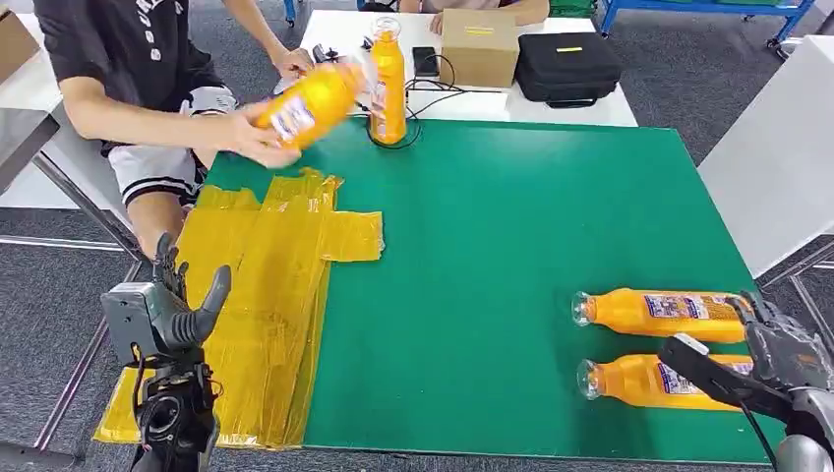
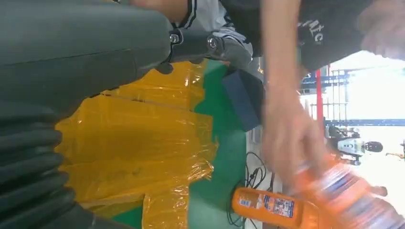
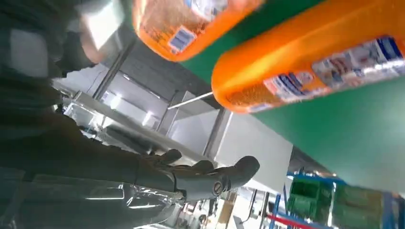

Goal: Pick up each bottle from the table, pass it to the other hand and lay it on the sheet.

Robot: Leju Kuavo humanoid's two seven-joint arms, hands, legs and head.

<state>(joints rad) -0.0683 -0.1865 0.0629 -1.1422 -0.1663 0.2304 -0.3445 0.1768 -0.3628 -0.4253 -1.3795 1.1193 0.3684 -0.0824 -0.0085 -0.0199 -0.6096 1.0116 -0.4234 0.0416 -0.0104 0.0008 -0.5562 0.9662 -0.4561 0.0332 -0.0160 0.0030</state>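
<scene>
Two orange bottles lie side by side on the green mat at the right, the far one (image 1: 664,313) (image 3: 310,62) and the near one (image 1: 639,382) (image 3: 191,24), caps pointing left. My right hand (image 1: 777,359) (image 3: 210,176) hovers open at their bases, holding nothing. A yellow sheet (image 1: 266,295) (image 2: 133,143) covers the mat's left side. My left hand (image 1: 182,300) (image 2: 210,45) stands open above the sheet's left edge. A third bottle (image 1: 388,74) (image 2: 270,207) stands upright at the mat's far edge. A person's hand (image 1: 258,143) (image 2: 291,138) holds a blurred fourth bottle (image 1: 310,103) (image 2: 348,195) above the sheet's far end.
The person sits at the far left corner. Behind the green mat (image 1: 521,246) a white table carries a cardboard box (image 1: 479,44), a black case (image 1: 567,67), a phone and cables. Another white table (image 1: 777,147) stands to the right.
</scene>
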